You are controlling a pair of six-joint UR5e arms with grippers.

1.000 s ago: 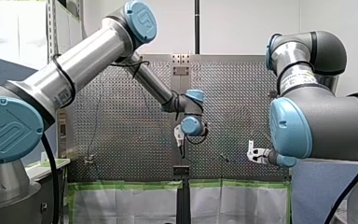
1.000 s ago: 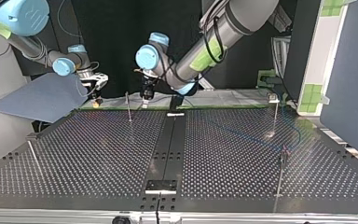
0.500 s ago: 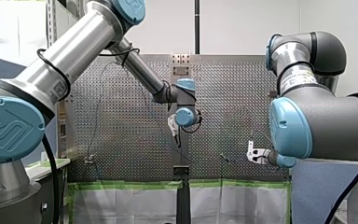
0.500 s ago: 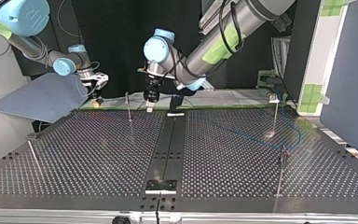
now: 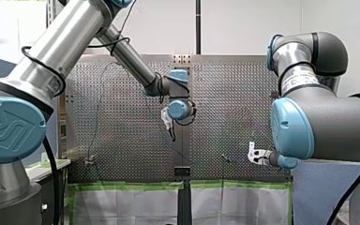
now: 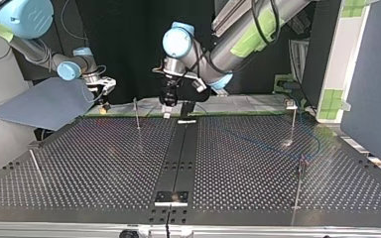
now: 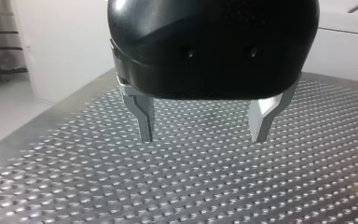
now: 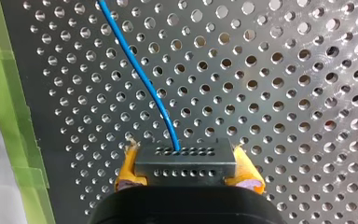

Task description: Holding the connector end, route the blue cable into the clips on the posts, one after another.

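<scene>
Pinched grey multi-hole connector block (image 8: 185, 161) in yellow-padded right gripper (image 8: 187, 173) at perforated metal table's (image 8: 284, 93) far-left edge in top view, thin blue cable (image 8: 144, 79) trailing ahead; left black metal-fingered gripper (image 7: 203, 135) spread, empty; needed firm grip, slight tension toward nearest slim metal post (image 6: 137, 116).

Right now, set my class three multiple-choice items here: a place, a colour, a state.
1. Where is the grey perforated connector block? A between my right gripper's yellow pads; B dropped loose; C clipped on a post.
2. What colour is the thin cable leaving it? A red; B blue; C black.
3. How is my black left gripper with metal fingers? A shut on the cable; B shut, empty; C open, empty.
Answers: 1 A, the pads flank the block; 2 B, plainly blue in the right wrist view; 3 C, its fingers stand apart with nothing between.
</scene>
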